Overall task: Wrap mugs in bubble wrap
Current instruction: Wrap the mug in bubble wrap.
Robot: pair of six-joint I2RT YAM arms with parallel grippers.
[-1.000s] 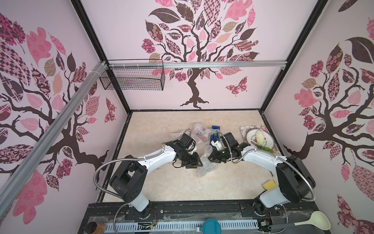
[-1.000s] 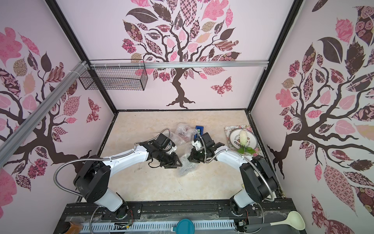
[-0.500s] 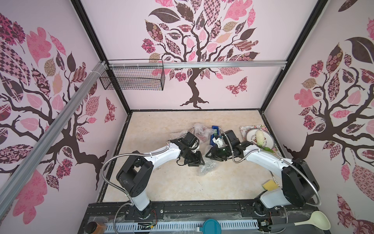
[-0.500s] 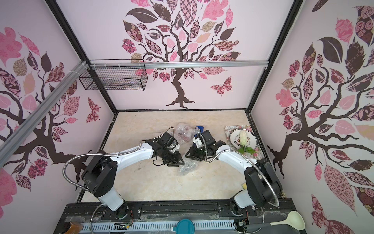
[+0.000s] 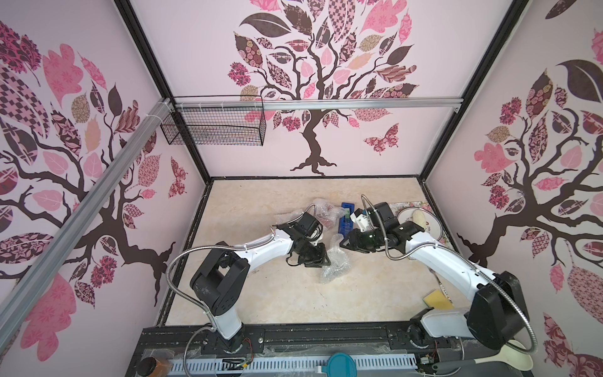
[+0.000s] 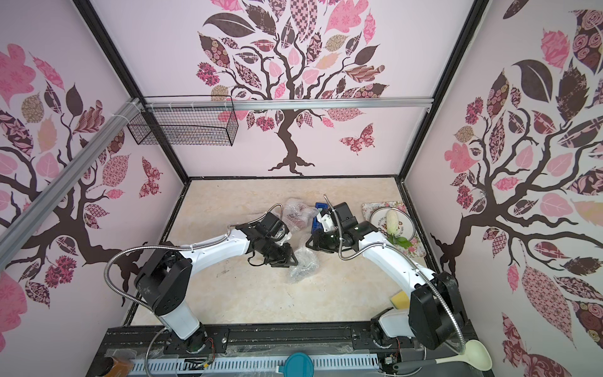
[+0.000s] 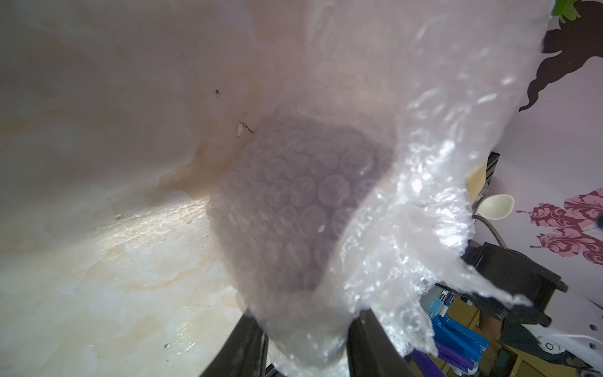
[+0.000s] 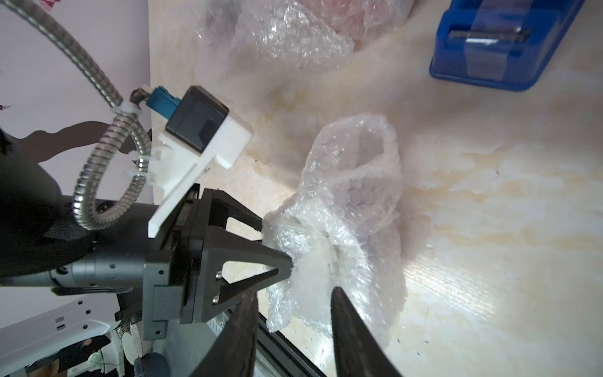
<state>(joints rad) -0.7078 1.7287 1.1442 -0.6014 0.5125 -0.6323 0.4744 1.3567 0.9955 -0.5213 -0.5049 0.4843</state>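
A crumpled sheet of clear bubble wrap (image 5: 336, 262) (image 6: 303, 266) lies mid-table, between both grippers. My left gripper (image 5: 324, 261) (image 7: 308, 346) is shut on one bunched edge of it; the right wrist view shows its fingertips (image 8: 288, 259) pressed into the bubble wrap (image 8: 352, 212), which is curled into a hollow tube with no mug inside. My right gripper (image 5: 342, 243) (image 8: 293, 326) hovers open at the sheet's far edge, its jaws apart with nothing gripped. Behind, a second bundle of wrap (image 5: 321, 213) shows something dark red through it, probably a mug.
A blue tape dispenser (image 5: 346, 218) (image 8: 496, 42) stands just behind the right gripper. A plate (image 5: 403, 218) on a floral tray sits at the back right, holding a pale oblong thing. A yellow sponge (image 5: 437, 298) lies front right. A wire basket (image 5: 215, 127) hangs on the back wall.
The right gripper, shut a second ago, now stands open by the wrap. The left arm has reached a little further toward the middle, still on the sheet.
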